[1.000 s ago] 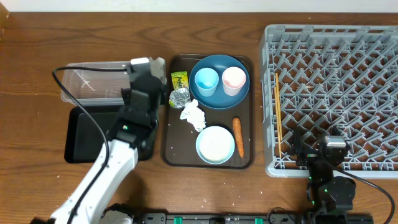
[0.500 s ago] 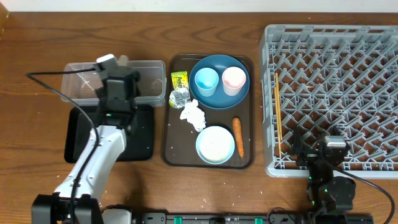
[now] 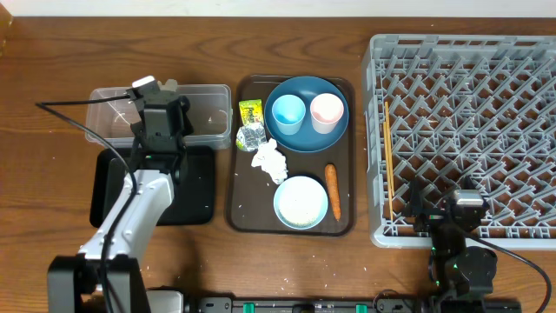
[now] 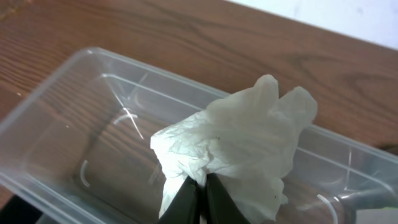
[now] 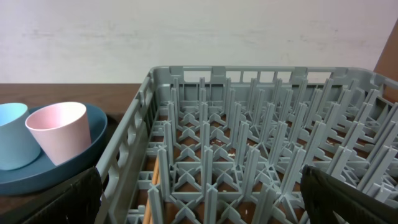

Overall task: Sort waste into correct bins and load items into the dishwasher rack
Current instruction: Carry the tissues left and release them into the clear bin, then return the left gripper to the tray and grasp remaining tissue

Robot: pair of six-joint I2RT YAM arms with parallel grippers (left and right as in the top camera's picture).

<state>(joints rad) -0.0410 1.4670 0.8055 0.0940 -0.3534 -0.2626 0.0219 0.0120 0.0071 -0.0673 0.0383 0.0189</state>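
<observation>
My left gripper (image 4: 202,186) is shut on a crumpled white tissue (image 4: 236,140) and hangs over the clear tub (image 4: 56,112). From overhead, the left gripper (image 3: 162,111) is over the clear tub (image 3: 208,94), with the black tray (image 3: 198,187) just in front of it. On the brown tray lie another tissue (image 3: 269,160), a yellow-green wrapper (image 3: 250,110), a silvery packet (image 3: 251,136) and a carrot (image 3: 333,191). The dark-blue plate (image 3: 306,141) carries a light-blue cup (image 3: 288,113) and a pinkish cup (image 3: 327,111). The bowl (image 3: 301,202) sits nearer. My right gripper (image 5: 205,199) stands open at the grey rack (image 3: 469,113).
The brown serving tray (image 3: 234,204) lies between the bins and the rack. A thin wooden stick (image 3: 389,161) lies inside the rack along its left wall. A black cable (image 3: 61,109) loops off the left arm.
My left arm has swung left from the brown tray's edge to over the clear tub, carrying the tissue. The right arm has not moved.
</observation>
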